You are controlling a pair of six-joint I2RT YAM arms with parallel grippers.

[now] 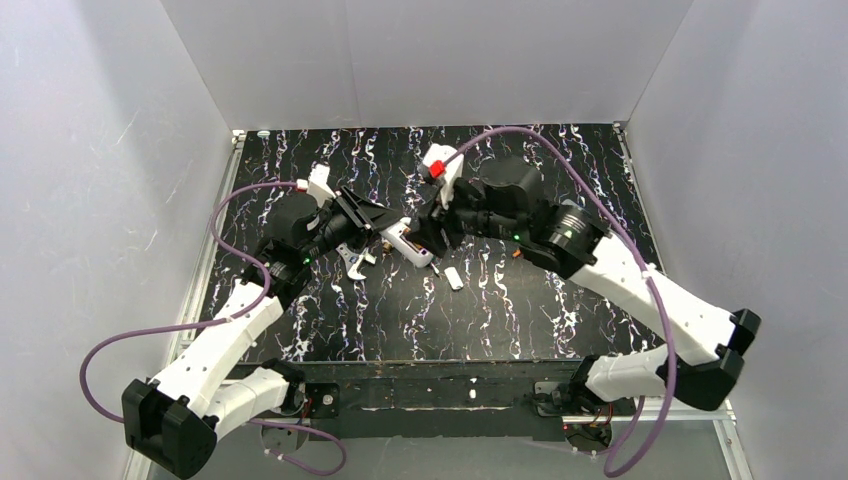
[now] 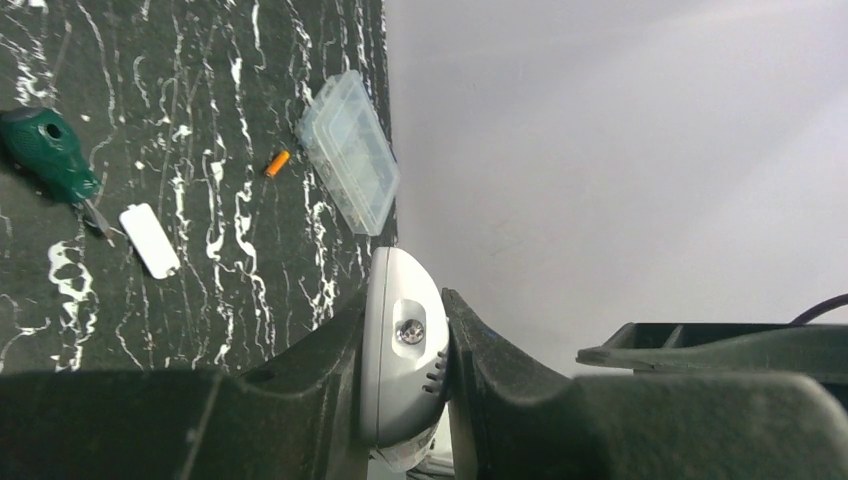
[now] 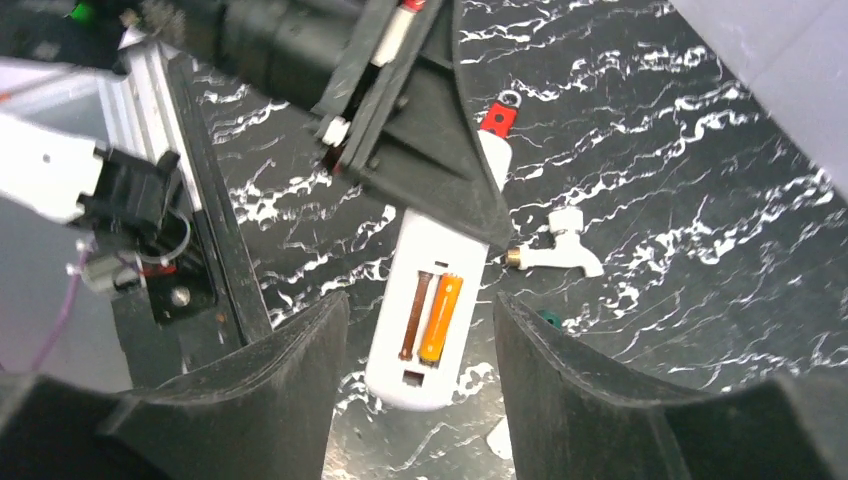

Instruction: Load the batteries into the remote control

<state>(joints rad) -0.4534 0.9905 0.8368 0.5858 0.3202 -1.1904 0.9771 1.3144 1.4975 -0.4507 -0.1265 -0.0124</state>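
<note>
My left claw [image 2: 403,298] is clamped on one end of the remote control [image 3: 390,350], its two dark fingers pressed against the white casing on either side. The remote is turned back side up, with its battery recess uncovered and facing my right wrist camera.

One orange battery [image 3: 441,318] lies lengthwise in the recess, in the slot on the right of that view. The slot beside it shows only a thin brown strip.

My right claw [image 3: 420,300] stands apart. One finger is on each side of the remote's free end, with a visible gap on both sides, so it touches nothing.

A second orange battery [image 2: 277,163] lies loose on the black, white-veined desk [image 1: 400,320]. It is just beside a clear plastic case [image 2: 350,150] that sits at the edge of the desk by the wall.

A small white cover piece [image 2: 150,240] lies flat on the desk. Close to it, the metal tip of a green-handled screwdriver [image 2: 48,152] points its way. A white bent pipe fitting [image 3: 555,255] with a brass-coloured end lies on the desk near the remote. Beyond it is a white item with a red end and a metal ring [image 3: 497,130], partly hidden by my left claw.
</note>
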